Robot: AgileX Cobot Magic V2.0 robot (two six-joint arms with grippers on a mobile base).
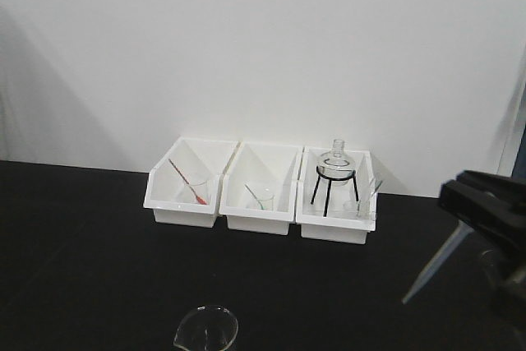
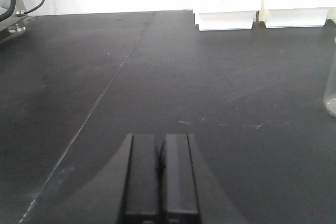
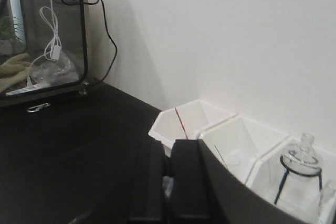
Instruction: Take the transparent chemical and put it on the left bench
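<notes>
Left tool closed, right tool closed; beaker near bench front, three white bins behind.

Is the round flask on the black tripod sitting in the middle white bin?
No, the round flask on its black tripod stands in the rightmost white bin, not the middle bin.

Plain white wall; perhaps a glass-fronted cabinet beside it.

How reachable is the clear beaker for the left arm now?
Probably yes: only bare bench between the left pincer and the beaker at its right. Pincer is shut; must open first.
</notes>
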